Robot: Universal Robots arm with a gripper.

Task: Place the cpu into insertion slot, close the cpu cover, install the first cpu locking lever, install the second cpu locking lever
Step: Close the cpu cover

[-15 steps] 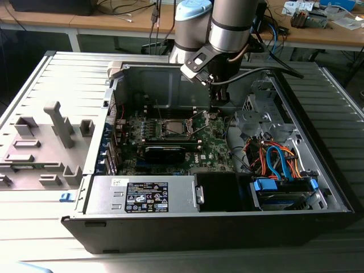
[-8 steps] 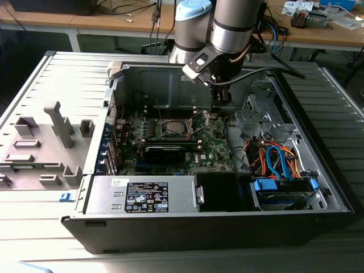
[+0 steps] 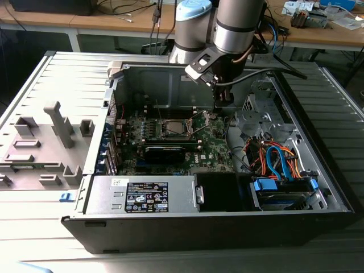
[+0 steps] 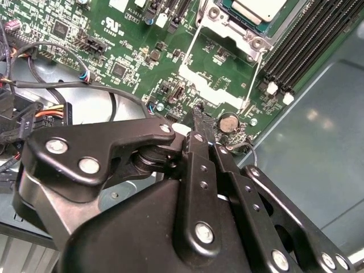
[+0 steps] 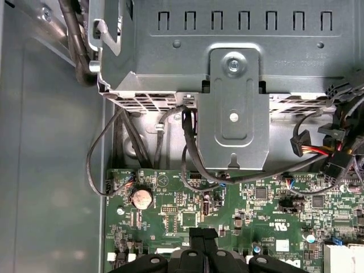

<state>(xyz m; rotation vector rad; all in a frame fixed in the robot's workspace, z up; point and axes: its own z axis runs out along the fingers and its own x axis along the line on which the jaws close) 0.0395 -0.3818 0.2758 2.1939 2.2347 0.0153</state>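
Cpu (image 4: 257, 8): one, in one insertion slot (image 4: 226, 28)

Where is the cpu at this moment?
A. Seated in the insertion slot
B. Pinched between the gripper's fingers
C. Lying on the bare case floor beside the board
A: in the second wrist view the cpu lies pale face up inside the silver rim of the insertion slot.
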